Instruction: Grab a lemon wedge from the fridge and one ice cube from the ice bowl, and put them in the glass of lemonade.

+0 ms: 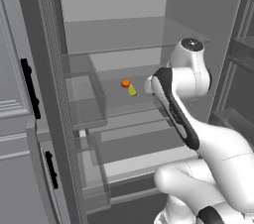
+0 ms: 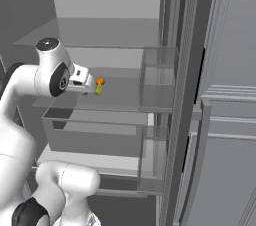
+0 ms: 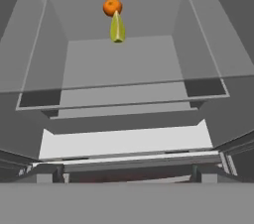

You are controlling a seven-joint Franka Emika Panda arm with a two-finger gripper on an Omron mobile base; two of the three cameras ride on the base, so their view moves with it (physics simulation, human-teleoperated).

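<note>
Lying on a glass shelf [image 3: 124,64] inside the open dark grey fridge [image 1: 52,94], tiny yellow-green lemon wedge [image 3: 117,28], touching a small orange fruit [image 3: 112,6] behind it, white arm's fingers spread wide, holding nothing, well short of the wedge.

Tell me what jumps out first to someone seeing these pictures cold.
Two bright spots in a grey fridge: a yellow-green lemon wedge and a small orange fruit right behind it, both on a middle glass shelf. The white arm reaches in toward them from the open front.
</note>
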